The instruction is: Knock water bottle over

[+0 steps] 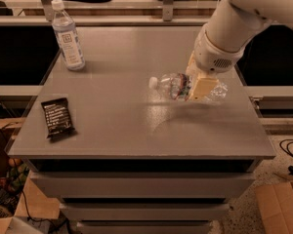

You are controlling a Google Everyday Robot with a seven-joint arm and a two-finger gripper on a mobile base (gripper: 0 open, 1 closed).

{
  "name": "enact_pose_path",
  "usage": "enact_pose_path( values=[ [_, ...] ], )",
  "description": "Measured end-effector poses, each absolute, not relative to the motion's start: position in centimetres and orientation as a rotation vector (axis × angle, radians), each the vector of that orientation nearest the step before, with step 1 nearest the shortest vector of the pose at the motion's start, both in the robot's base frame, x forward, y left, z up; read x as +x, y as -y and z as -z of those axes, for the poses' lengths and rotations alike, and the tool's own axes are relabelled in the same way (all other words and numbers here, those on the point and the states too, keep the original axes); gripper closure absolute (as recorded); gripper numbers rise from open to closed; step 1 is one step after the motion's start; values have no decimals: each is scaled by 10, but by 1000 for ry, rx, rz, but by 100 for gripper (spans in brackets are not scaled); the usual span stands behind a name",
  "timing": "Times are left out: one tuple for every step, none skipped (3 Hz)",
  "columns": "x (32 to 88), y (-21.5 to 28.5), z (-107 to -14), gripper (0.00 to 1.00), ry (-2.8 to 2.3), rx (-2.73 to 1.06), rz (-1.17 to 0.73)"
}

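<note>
Grey table top (pixel 136 135) with drawers stacked under its front edge; a dim shelf runs behind it.

One gripper (pixel 201 88), mine, sits low over the right part of the top, its cream-coloured tip down near the surface. It is clamped around the water bottle.

Bottles: two.
- The water bottle (pixel 168 85) is held on its side in the gripper. Its white cap points away toward picture-left, and the red-and-dark band shows just beside the tip. The gripper covers the bottle's middle, and the clear base end shows on the far side of the gripper.
- The taller bottle (pixel 68 35) has a pale label. It stands upright, well apart from the gripper, up by the far left corner.

Packets: one. A dark snack packet (pixel 57 117) lies flat, well apart from the gripper, near the front left edge.

Off the table, a cardboard box (pixel 281 206) sits on the floor below and right of the gripper, cut off by the frame edge. A cable (pixel 290 147) loops on the floor above it. My arm runs out of the top right corner. The clutter on the floor at lower left is too dark to name.
</note>
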State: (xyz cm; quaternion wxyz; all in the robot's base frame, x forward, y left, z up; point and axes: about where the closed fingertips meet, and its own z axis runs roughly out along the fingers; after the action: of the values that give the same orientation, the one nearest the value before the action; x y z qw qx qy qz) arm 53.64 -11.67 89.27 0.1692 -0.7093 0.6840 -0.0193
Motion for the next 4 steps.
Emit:
enact_pose_path(
  values=[
    [533,106,-889,100,-1920,-2082,83],
    [534,93,-885,100,-1885,-2153,106],
    [534,82,-881,100,-1860,-2208,116],
    [537,74,-877,82,-1849,-2242,122]
  ],
)
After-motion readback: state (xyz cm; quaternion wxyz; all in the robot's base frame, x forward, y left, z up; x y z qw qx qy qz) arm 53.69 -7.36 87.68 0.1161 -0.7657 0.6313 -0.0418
